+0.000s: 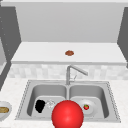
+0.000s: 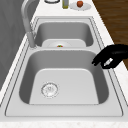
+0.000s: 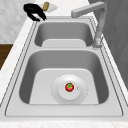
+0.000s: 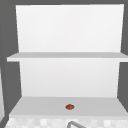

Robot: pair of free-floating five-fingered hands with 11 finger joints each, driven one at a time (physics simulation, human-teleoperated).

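Red ball (image 1: 67, 114) closest, at the sink's (image 1: 24, 96) front rim between the basins. Left hand (image 1: 40, 105) over the left basin's front edge, fingers curled downward, gripping nothing. Nearest it, drain (image 1: 50, 103): round perforated metal, flat on the basin floor, facing up, no long axis. Tomato (image 1: 86, 107) on plate (image 1: 93, 110), right basin.

The front view faces the double sink (image 1: 67, 100) and the shelf (image 1: 37, 53) above it. The side views look along its basins from either end, close in. The upper view faces that shelf (image 4: 37, 106).
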